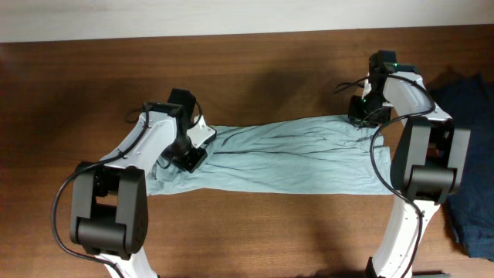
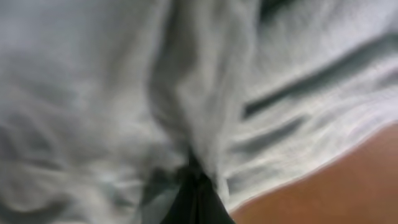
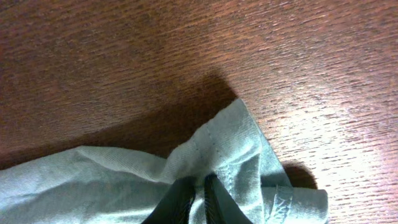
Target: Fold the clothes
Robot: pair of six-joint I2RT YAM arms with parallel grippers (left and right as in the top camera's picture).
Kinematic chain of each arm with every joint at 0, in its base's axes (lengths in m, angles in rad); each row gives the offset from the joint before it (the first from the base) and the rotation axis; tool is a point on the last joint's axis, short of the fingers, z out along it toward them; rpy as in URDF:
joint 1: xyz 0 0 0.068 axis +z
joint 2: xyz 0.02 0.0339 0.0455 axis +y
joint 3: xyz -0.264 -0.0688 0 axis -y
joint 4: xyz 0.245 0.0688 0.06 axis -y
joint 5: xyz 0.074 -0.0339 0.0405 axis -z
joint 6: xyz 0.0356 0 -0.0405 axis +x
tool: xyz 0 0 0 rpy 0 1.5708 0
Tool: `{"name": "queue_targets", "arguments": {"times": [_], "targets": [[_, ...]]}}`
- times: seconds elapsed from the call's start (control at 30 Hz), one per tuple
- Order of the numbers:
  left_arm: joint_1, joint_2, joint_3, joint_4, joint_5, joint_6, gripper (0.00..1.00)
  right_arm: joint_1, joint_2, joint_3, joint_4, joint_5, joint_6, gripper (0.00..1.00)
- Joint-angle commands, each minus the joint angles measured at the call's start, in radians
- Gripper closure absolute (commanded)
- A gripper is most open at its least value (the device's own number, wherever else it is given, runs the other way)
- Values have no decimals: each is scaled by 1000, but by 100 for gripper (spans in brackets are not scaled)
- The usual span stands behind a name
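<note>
T-shirt (image 1: 293, 158) is lying stretched in a long band across the wooden table (image 1: 255, 69), the left gripper (image 1: 187, 160) pinching one end and the right gripper (image 1: 363, 116) clenching the opposite corner.

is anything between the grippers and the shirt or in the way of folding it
Nothing visible. The left gripper and the right gripper are each shut on an end of the T-shirt, which lies stretched out on the table. The dark blue garment sits off at the right edge.
</note>
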State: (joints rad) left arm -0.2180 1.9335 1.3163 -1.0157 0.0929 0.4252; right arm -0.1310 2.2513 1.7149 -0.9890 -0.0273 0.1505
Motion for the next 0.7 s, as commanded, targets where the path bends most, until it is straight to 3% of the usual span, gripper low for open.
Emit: {"name": "queue_targets", "arguments": {"times": [0.0,0.23,0.4,0.5,0.53,0.67], "targets": [[-18,-23,12,-46,95,-21,99,-1,64,-15,2,13,9,86],[-42,-57,176,-210,81,-42,100,-1,64,-15,0,13,8,86],[-39,-111,332,-237,-95,-212,100,-7,42,2,-64,-4,7,92],[-28,-149,426,-227,-215,-294,99,-21,-33,20,-93,-121,-31,92],[-22,-161,451,-225,-253,-315,96,-25,-57,22,-93,-148,-37,92],[19,-202,517,-211,-378,-389,57,-40,-197,23,-103,-217,-42,83]]}}
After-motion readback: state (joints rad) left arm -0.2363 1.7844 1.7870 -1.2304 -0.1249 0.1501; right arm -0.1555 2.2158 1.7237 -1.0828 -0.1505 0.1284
